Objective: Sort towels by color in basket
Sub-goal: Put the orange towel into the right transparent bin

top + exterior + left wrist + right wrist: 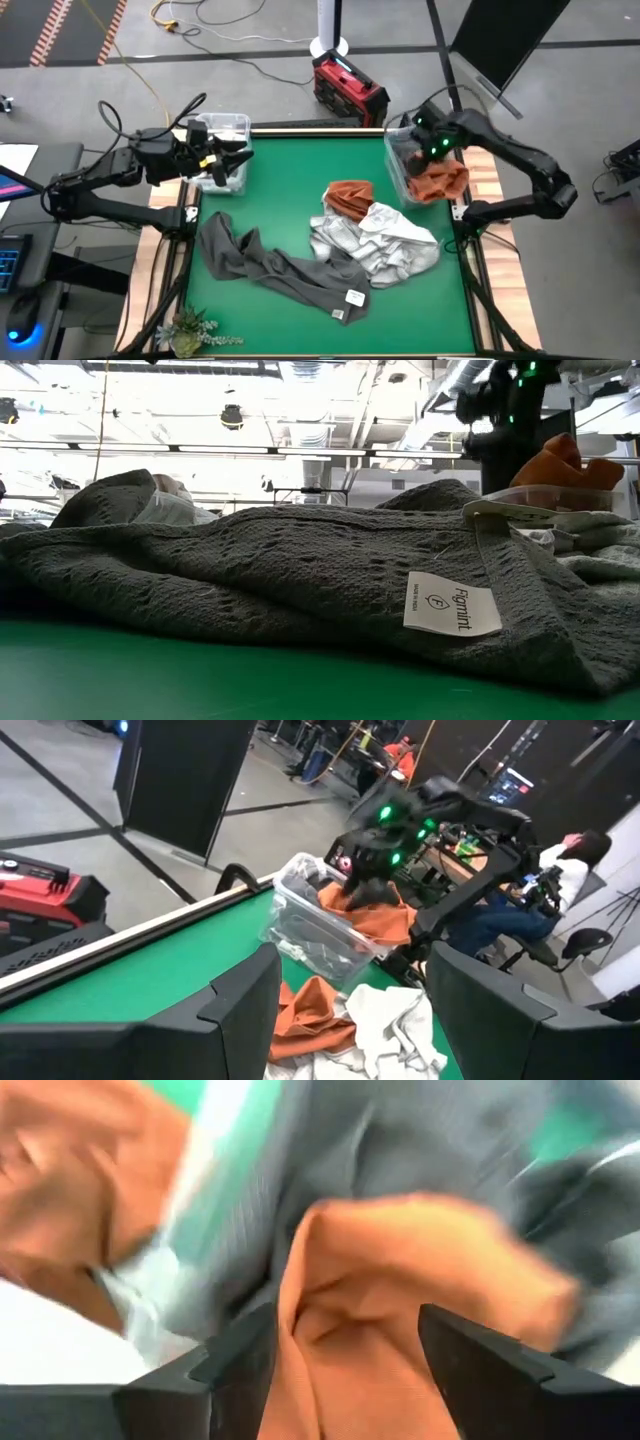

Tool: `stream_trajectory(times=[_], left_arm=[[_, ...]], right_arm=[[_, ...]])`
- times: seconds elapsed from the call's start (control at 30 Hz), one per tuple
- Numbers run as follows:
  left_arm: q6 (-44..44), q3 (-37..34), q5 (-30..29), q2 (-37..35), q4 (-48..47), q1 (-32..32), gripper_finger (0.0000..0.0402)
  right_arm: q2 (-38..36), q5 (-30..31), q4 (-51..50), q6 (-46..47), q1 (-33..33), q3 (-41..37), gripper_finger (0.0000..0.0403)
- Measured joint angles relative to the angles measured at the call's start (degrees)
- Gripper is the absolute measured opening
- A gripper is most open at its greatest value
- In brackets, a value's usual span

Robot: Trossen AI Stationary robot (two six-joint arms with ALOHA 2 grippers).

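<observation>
Overhead, green counter point(270, 190) ringed by grey floor and loose cables. Right arm point(520, 160) folded back over the clear right-hand bin point(393, 150), right jaws hanging above a rust orange towel point(440, 182) that spills over the bin's near wall. Left arm point(100, 190) stretched level over the left bin point(235, 125), waiting. Left loose on the counter: a second orange towel point(350, 197), touching a heap of white and light grey towels point(380, 245), and a dark grey towel point(280, 268) sprawled toward the front edge.

Level with the counter, mostly dark grey weave with its sewn label point(452, 605); orange cloth heaped in the bin behind, wrist poised right above it.

Past the left arm's fingers point(240, 1010), spread apart with nothing between: left jaws released and empty. Looks across at the far bin, orange cloth draped from it, and at a person point(575, 855) seated beyond the counter.

Past the right arm's fingers point(480, 1370), also spread apart, orange folds lying just beyond and not pinched: right jaws released.

Judged step: dropping orange into the right-hand bin, sorting perhaps a third done. Next move likely calls for lifting clear without snagging the draped edge, then reaching to the second orange towel and pinching it alone, clear of the pale heap it touches.
</observation>
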Motion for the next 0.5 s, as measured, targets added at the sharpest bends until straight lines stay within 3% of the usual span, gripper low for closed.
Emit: stream_trajectory(times=[0.13,0.27,0.5], left_arm=[[0.01,0.00,0.27,0.02,-0.09,0.00,0.0240],[-0.26,0.02,1.26,0.00,-0.39,0.00,0.0240],[-0.25,0.02,2.11,0.00,-1.33,0.00,0.0240]], right_arm=[[-1.05,1.48,-0.83,1.18,1.00,6.62,0.0285],[-0.96,0.27,-10.10,1.15,4.86,12.61,0.0285],[-0.91,-0.20,-19.97,-4.48,17.61,12.72,0.0285]])
